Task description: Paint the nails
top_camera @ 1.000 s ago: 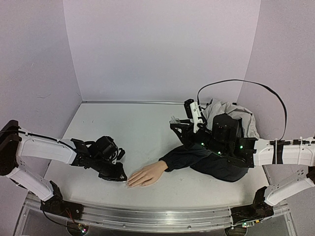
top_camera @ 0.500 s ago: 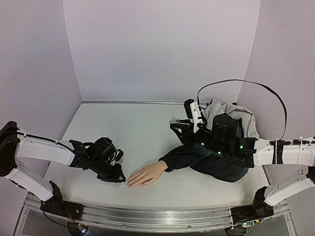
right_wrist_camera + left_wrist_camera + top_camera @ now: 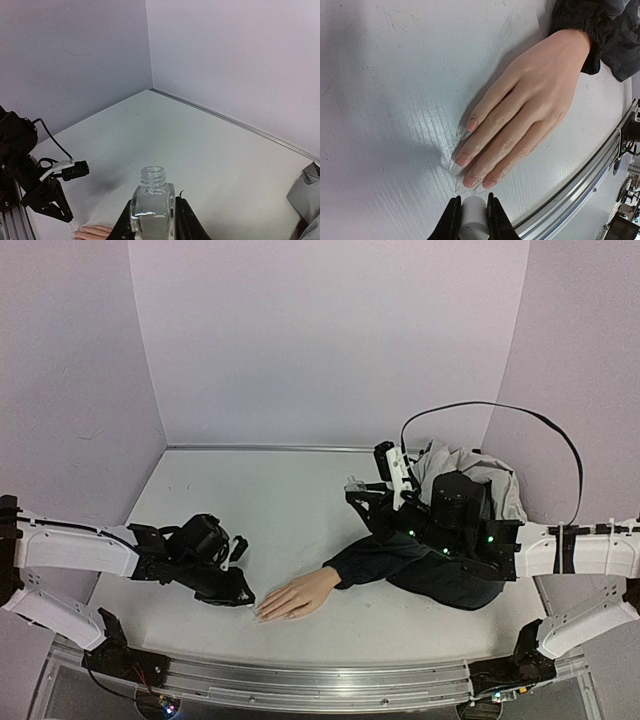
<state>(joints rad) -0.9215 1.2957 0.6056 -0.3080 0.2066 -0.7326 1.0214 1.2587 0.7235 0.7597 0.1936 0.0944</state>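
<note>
Two grippers, both occupied.

Left gripper (image 3: 472, 200): jaws clamped on a white cylinder (image 3: 472, 221). Its lower end is cut off by the frame edge, and you cannot see any tip on it.

Right gripper (image 3: 153, 220): jaws pressed tight on a clear glass bottle (image 3: 152, 197), upright, neck uncapped, base cut off.

Mannequin hand (image 3: 530, 95): palm down on the table (image 3: 380, 100), wrist swallowed by the dark sleeve (image 3: 600, 30).

The nails (image 3: 463, 160): four show, pale pink, just beyond the cylinder; the thumb's is hidden. A translucent smear at the fingertips is too faint for you to identify.
</note>
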